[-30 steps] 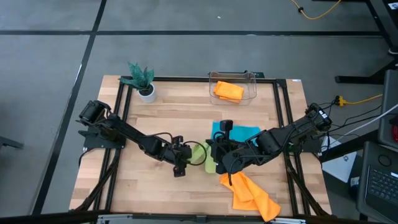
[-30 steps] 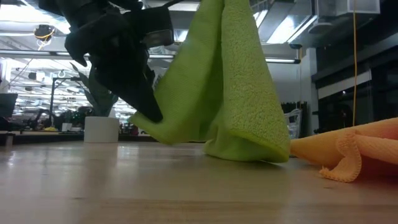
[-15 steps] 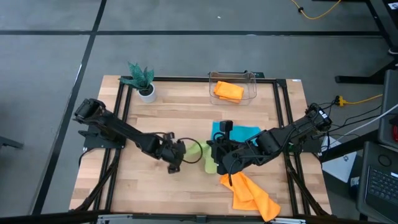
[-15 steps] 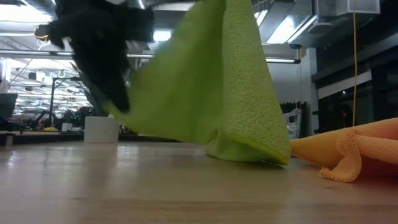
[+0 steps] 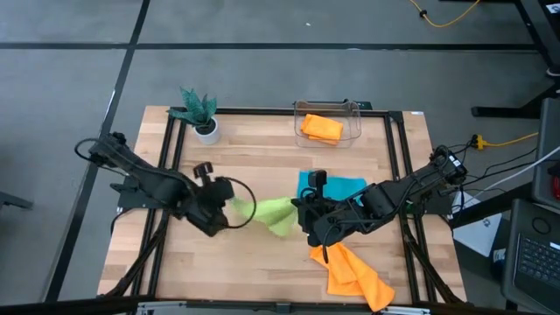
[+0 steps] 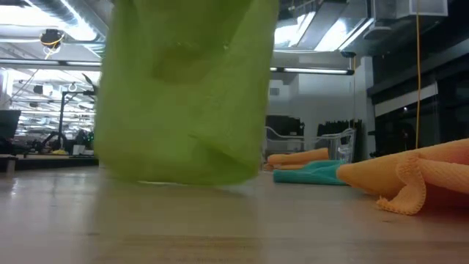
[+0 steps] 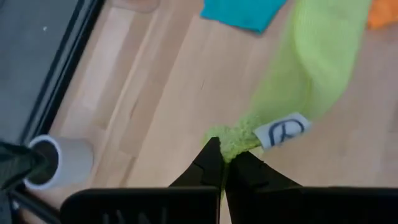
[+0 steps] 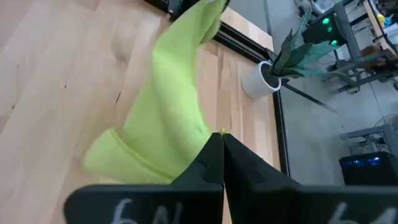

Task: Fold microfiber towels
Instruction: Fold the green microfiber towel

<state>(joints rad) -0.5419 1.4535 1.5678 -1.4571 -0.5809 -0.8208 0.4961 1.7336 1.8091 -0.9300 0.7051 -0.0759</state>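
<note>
Both tools are clenched on the lime green towel point(image 5: 267, 214): the left tool point(image 5: 226, 206) pinches one corner, the right tool point(image 5: 306, 219) another, so it hangs stretched between them, not yet folded. Just beyond the right tool lies the teal towel point(image 5: 337, 188), beside it a crumpled orange towel point(image 5: 354, 276); only the far orange towel in the bin point(image 5: 322, 129) looks folded.

From overhead we look straight down on the whole table point(image 5: 262, 166). Our low camera sits at tabletop height, very near the green towel point(image 6: 183, 95). Both wrist cameras look closely along their fingers at that same towel.
</note>
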